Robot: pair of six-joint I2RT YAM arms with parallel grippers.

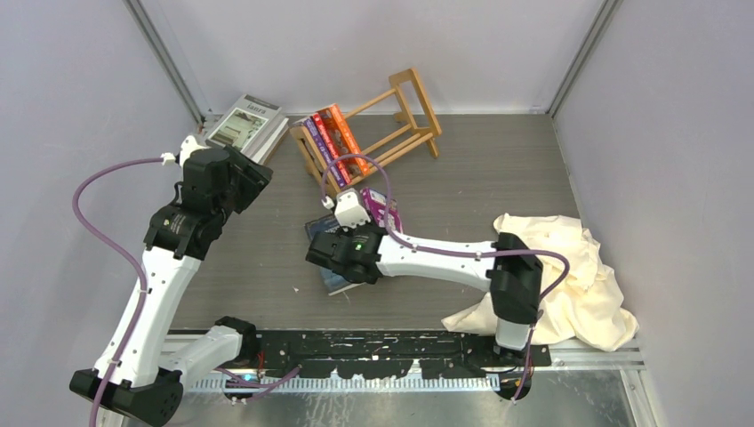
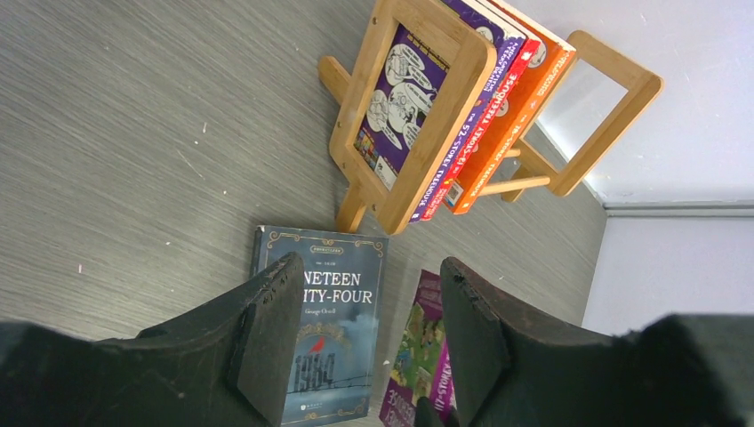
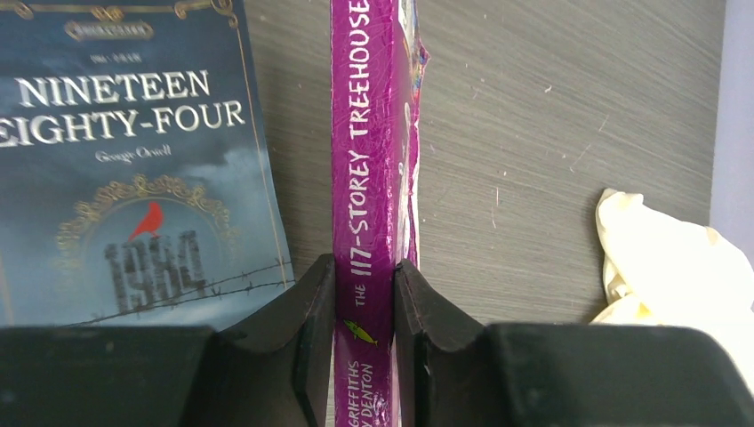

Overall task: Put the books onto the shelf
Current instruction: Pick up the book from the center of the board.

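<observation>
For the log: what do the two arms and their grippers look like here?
The left arm and right arm have white link shells and black joint housings, each trailed by a looping purple cable. The left gripper and right gripper each carry two thick, matte-black, wedge-shaped fingers.

Seven books, one wooden rack, one cream cloth, two arms

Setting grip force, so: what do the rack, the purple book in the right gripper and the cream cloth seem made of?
The rack looks like light wood, probably varnished: honey tone, slight sheen. The purple book is paper with a glossy, likely laminated cover: highlights along its spine. The cloth is soft matte fabric, in crumpled folds.
</observation>
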